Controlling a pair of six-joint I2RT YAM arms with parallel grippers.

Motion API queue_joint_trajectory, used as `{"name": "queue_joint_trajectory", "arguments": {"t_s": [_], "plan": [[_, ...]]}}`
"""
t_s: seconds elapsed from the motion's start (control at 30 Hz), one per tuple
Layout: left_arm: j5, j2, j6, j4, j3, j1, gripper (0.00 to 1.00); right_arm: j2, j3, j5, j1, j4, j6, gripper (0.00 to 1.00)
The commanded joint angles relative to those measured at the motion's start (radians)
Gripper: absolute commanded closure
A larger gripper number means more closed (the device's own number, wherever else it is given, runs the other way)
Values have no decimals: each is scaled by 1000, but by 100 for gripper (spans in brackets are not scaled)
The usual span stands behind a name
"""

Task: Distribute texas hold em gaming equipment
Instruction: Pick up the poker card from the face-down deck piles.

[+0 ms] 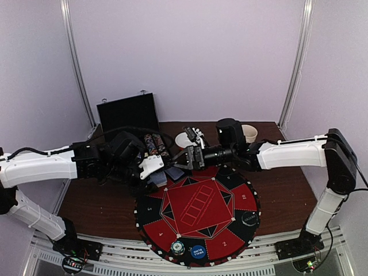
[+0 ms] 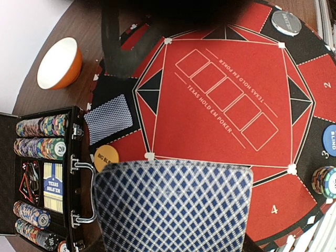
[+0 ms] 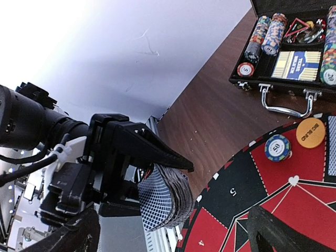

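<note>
My left gripper (image 1: 154, 171) is shut on a deck of blue-checked cards (image 2: 173, 205), held over the left rim of the round red-and-black mat (image 1: 198, 215). The same deck (image 3: 165, 202) bows between the left fingers in the right wrist view. One card (image 2: 108, 118) lies face down on the mat's black edge, with an orange "BIG BLIND" disc (image 2: 106, 157) beside it. My right gripper (image 1: 184, 162) hangs open just above that card with nothing between its fingers. On the mat's near side lie a blue disc (image 2: 329, 140), a chip stack (image 2: 325, 181) and a clear disc (image 2: 286, 22).
An open black briefcase (image 1: 127, 118) with rows of chips (image 2: 39, 149) stands at the back left. An orange bowl (image 2: 60, 62) and a pale cup (image 1: 248, 133) sit behind the mat. Another chip stack (image 3: 277, 147) stands by the orange disc.
</note>
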Motion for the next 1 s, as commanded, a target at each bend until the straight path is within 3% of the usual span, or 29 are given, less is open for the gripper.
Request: {"name": "queue_joint_trajectory", "arguments": {"t_s": [0.0,0.47,0.67,0.97], "plan": [[16,22,22,3,46,-10,46,70,30,-74,23,75,28,0],[17,41,23,13,67,-11,46,212,150,-51,63,27,-5,4],[-1,37,30,14,66,-11,47,191,176,29,59,-159,-127,19],[-6,37,29,20,38,-11,49,139,185,75,54,-267,-185,46]]}}
